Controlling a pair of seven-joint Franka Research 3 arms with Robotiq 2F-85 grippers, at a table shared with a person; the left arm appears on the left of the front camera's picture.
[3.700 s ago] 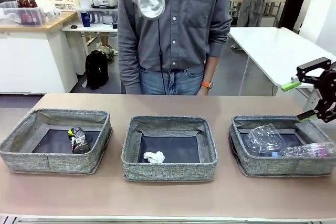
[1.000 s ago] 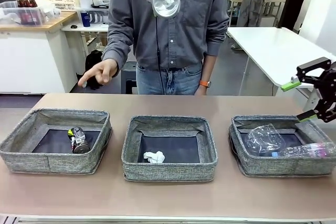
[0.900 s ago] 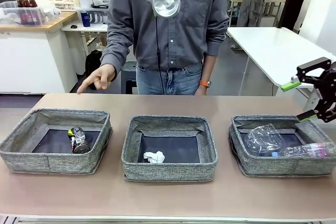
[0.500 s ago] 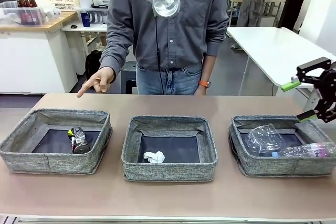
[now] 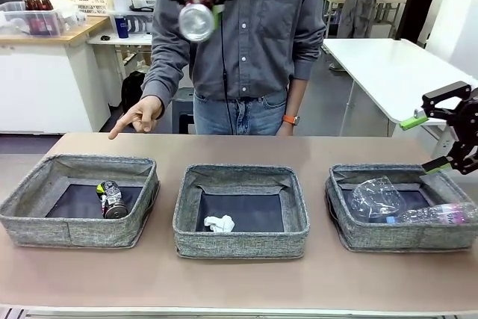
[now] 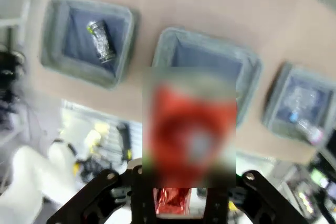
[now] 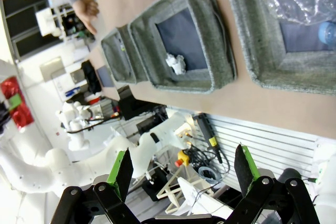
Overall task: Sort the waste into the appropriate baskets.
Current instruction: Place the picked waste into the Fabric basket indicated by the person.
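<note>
High over the table, my left gripper [image 5: 199, 4] is shut on the dented red can [image 5: 196, 22], which is blurred in the left wrist view [image 6: 191, 124]. Below stand three grey baskets. The left basket [image 5: 30, 211] holds a dark drink can [image 5: 112, 199]. A white paper wad [image 5: 219, 223] lies in the middle basket [image 5: 240, 244]. The right basket [image 5: 403, 238] holds a clear plastic bag and a plastic bottle [image 5: 437, 214]. My right gripper [image 5: 420, 145] hangs open above that basket's far right corner, with nothing between its fingers [image 7: 122, 174].
A person in a grey shirt stands at the far side; one hand [image 5: 138, 116] points down toward the left basket. Bare tabletop [image 5: 239, 282] runs along the near edge and between the baskets. A white table [image 5: 388, 65] stands behind on the right.
My left gripper has carried the red can left and slightly down. The person's hand has come up and now points at the left basket. The right arm is still.
</note>
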